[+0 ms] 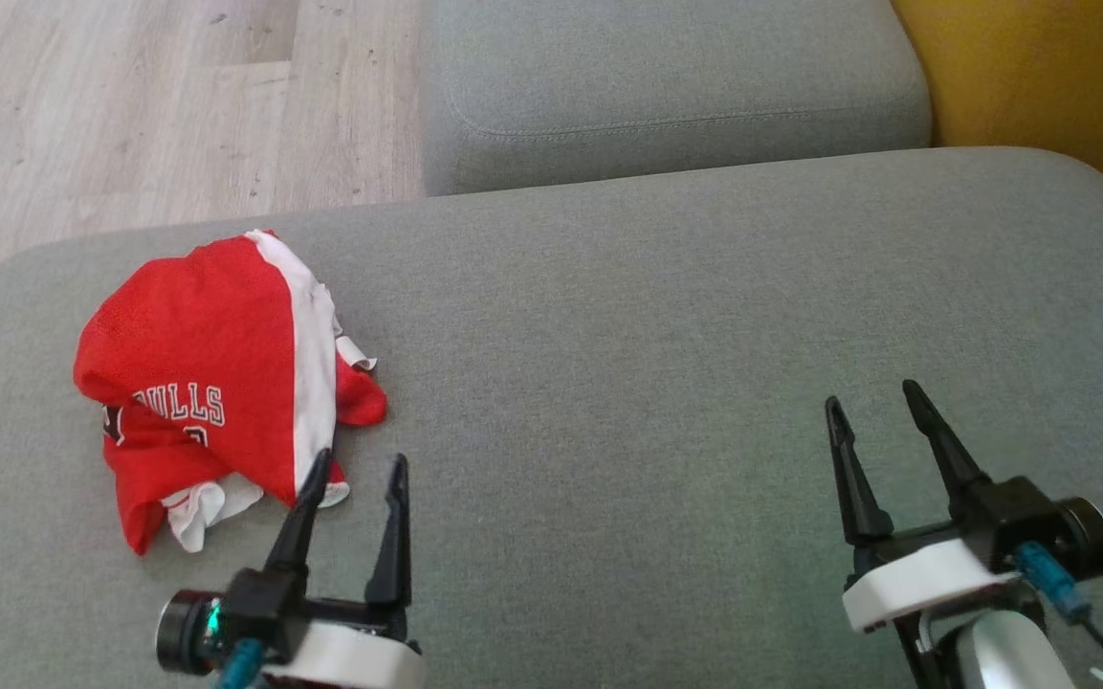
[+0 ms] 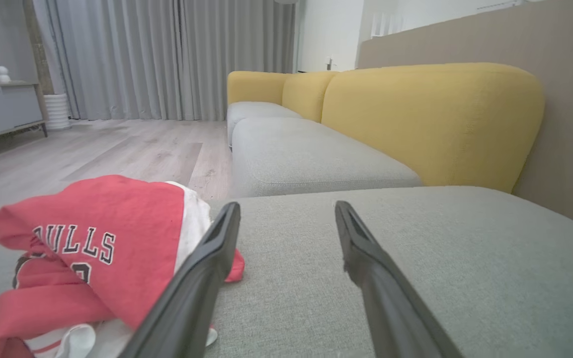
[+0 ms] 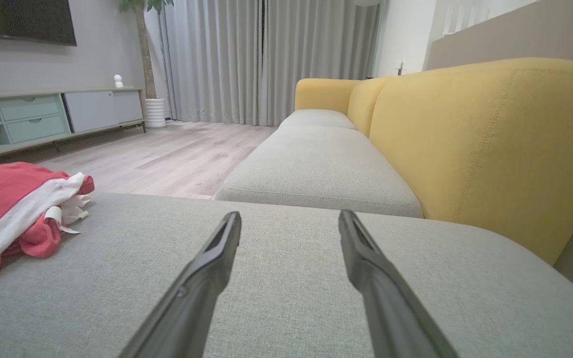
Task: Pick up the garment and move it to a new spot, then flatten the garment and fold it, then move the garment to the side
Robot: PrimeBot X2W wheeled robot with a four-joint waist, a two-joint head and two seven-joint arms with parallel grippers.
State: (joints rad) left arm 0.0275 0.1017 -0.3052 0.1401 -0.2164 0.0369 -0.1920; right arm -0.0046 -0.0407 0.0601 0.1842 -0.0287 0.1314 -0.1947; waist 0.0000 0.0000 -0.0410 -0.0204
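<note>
A wide stretch of the grey fabric sofa seat point(image 1: 628, 316) lies bare ahead of the right hand point(image 1: 871, 393) and between both hands. The crumpled red-and-white mesh jersey point(image 1: 216, 373) blocks the seat's left part, just beside the left hand point(image 1: 363, 455). The yellow upholstered backrest point(image 3: 490, 139) walls the right side.

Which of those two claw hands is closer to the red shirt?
The left gripper: its fingers sit beside the red jersey; the right gripper is far across the cushion.
</note>
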